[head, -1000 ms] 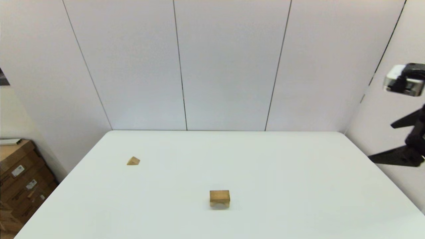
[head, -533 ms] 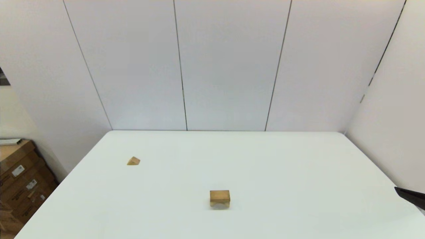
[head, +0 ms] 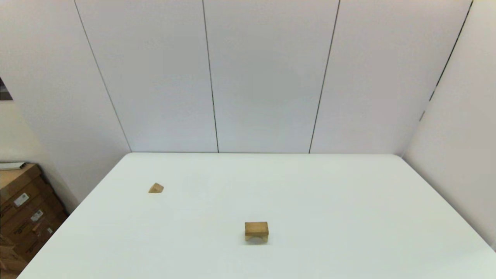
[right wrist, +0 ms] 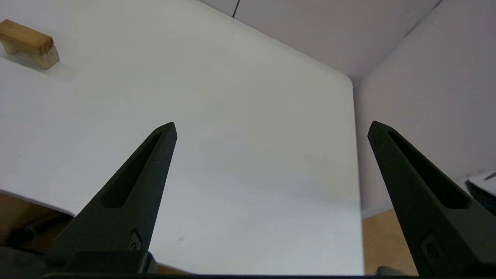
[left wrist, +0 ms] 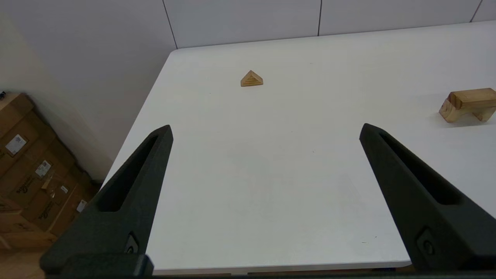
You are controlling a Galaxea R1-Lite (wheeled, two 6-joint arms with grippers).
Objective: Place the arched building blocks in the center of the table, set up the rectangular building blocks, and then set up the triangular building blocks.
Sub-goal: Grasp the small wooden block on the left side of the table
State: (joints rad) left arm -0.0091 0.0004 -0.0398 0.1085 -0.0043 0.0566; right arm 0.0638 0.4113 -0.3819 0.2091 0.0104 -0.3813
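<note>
- Already the rectangular building blocks (head: 256, 229) sit atop the arched building blocks (left wrist: 453, 112) mid-table.
- Left gripper (left wrist: 265, 131) and right gripper (right wrist: 271, 130) spread wide, empty; the triangular building blocks (left wrist: 251, 79) await.

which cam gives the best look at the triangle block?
Left wrist view: the triangle block faces the camera, its triangular face and grain rings clear, nothing blocking it, standing alone on the table. Head view shows it smaller, at the table's left. Right wrist view doesn't show it.
</note>
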